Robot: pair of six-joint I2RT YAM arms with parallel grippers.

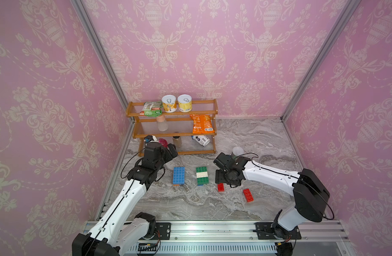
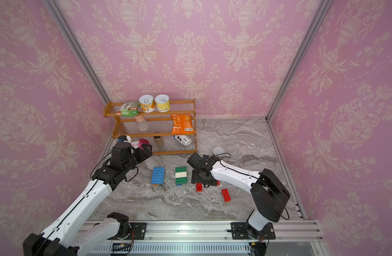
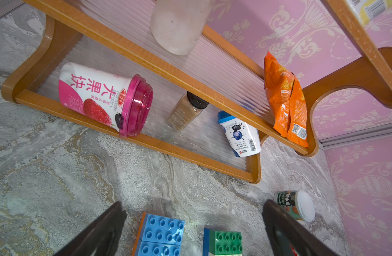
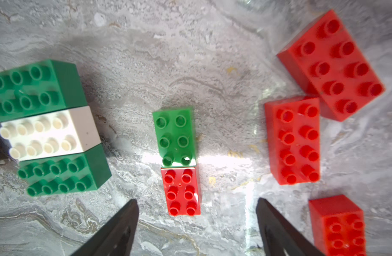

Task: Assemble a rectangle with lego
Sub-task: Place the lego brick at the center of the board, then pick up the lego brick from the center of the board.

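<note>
Wooden three-tier rack is standing at the far left of the marble tabletop, backing onto pink patterned wallpaper.

Top tier: a yellow can and a second yellow can are sitting upright side by side, with a green snack packet lying beside them.

Middle tier: a frosted bottle is standing, and an orange chip bag is leaning at the other end.

Bottom tier: a pink-lidded strawberry yogurt cup is lying on its side. A brown spice jar is standing. A blue-capped blueberry cup is lying tipped.

A white-lidded cup is sitting on the tabletop near the rack's end.
</note>
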